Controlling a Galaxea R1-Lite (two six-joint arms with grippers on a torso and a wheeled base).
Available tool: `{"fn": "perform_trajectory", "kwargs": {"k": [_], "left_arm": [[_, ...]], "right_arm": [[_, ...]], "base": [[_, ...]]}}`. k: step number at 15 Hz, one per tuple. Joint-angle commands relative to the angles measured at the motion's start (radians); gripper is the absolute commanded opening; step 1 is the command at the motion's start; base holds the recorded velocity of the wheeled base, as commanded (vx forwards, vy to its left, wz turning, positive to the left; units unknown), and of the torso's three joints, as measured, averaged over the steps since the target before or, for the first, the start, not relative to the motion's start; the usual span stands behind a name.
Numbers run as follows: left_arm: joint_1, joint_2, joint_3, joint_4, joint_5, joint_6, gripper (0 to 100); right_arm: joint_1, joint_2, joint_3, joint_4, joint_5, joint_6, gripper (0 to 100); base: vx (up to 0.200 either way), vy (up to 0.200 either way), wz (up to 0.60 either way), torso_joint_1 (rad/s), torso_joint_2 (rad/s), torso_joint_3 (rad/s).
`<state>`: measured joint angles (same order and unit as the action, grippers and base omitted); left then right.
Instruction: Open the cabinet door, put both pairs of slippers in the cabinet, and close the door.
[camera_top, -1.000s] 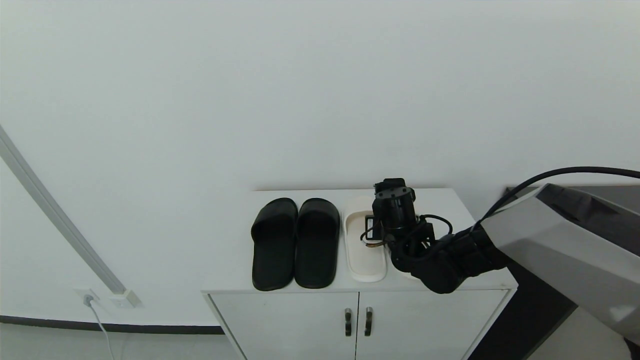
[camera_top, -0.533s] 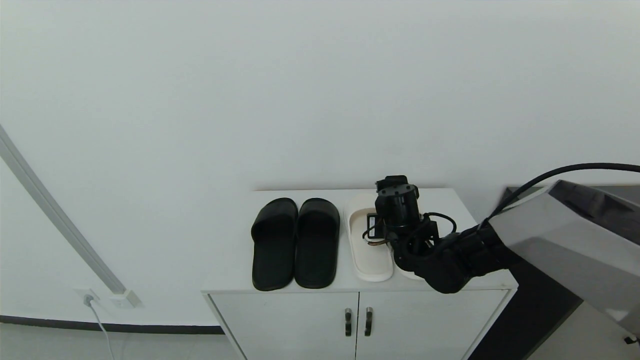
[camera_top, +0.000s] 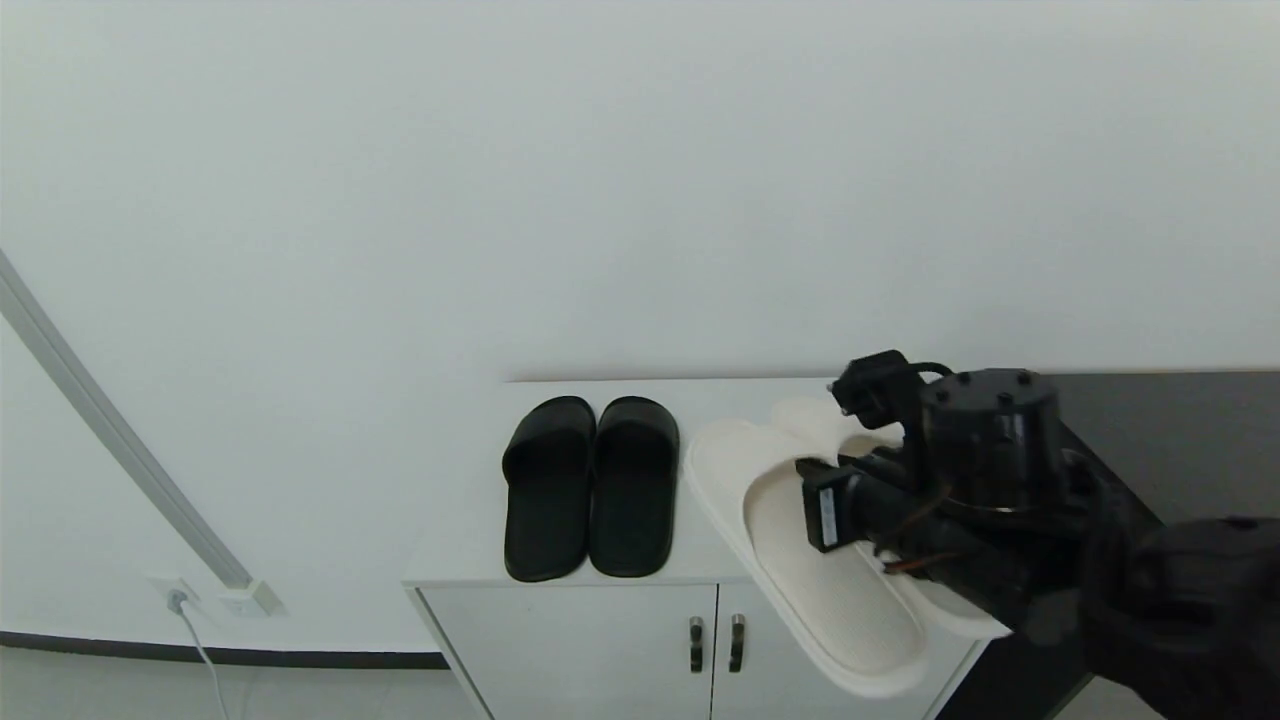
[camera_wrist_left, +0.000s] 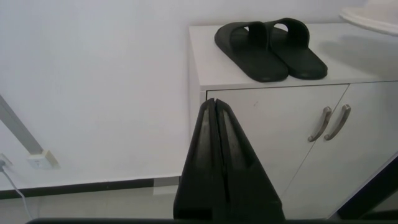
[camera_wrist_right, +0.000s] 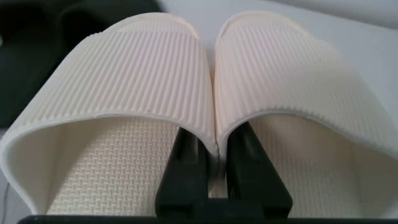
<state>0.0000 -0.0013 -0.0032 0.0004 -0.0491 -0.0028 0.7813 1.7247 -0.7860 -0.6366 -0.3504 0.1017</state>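
Item: cream ribbed slippers (camera_top: 800, 540), one pair, carried by the right gripper (camera_wrist_right: 216, 163), whose jaws pinch the two inner strap walls together, one finger inside each slipper. Position: we judge the pair raised off the cabinet (camera_top: 455, 565) top, toes toward its back edge, heels past its front edge above the right door (camera_top: 760, 660); the long axis runs back to front and slants toward the cabinet's right side. Item: black slippers (camera_top: 590, 485), one pair, flat on the left half of the cabinet top, same back-to-front axis. Item: the two door handles (camera_top: 715, 643), upright and side by side at the cabinet's centre seam, both doors shut. Item: left gripper (camera_wrist_left: 216, 124), fingers pressed together, empty, low before the cabinet's left front corner. We judge it the nearer free gripper, with the handles lying off toward the cabinet's centre.
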Motion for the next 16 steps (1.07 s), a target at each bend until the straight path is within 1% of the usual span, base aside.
{"fn": "perform_trajectory", "kwargs": {"k": [1, 3, 6, 8, 10, 16], "left_arm": [[0.0, 0.001, 0.0, 0.0, 0.0, 0.0, 0], [0.0, 0.001, 0.0, 0.0, 0.0, 0.0, 0], [0.0, 0.001, 0.0, 0.0, 0.0, 0.0, 0], [0.0, 0.001, 0.0, 0.001, 0.0, -0.002, 0], [0.0, 0.001, 0.0, 0.001, -0.001, -0.002, 0], [0.0, 0.001, 0.0, 0.001, -0.001, 0.0, 0]], "right_arm": [[0.092, -0.269, 0.18, 0.02, 0.082, -0.017, 0], [0.092, -0.278, 0.192, 0.037, 0.126, -0.013, 0], [0.093, -0.27, 0.208, 0.037, 0.134, -0.013, 0], [0.115, -0.266, 0.218, 0.037, 0.134, -0.013, 0], [0.115, -0.261, 0.225, 0.035, 0.156, -0.011, 0], [0.113, -0.255, 0.231, 0.035, 0.16, 0.004, 0]], "base": [[0.0, 0.0, 0.0, 0.0, 0.0, 0.0], [0.0, 0.0, 0.0, 0.0, 0.0, 0.0], [0.0, 0.0, 0.0, 0.0, 0.0, 0.0], [0.0, 0.0, 0.0, 0.0, 0.0, 0.0], [-0.2, 0.0, 0.0, 0.0, 0.0, 0.002], [-0.2, 0.0, 0.0, 0.001, 0.0, 0.003]]}}
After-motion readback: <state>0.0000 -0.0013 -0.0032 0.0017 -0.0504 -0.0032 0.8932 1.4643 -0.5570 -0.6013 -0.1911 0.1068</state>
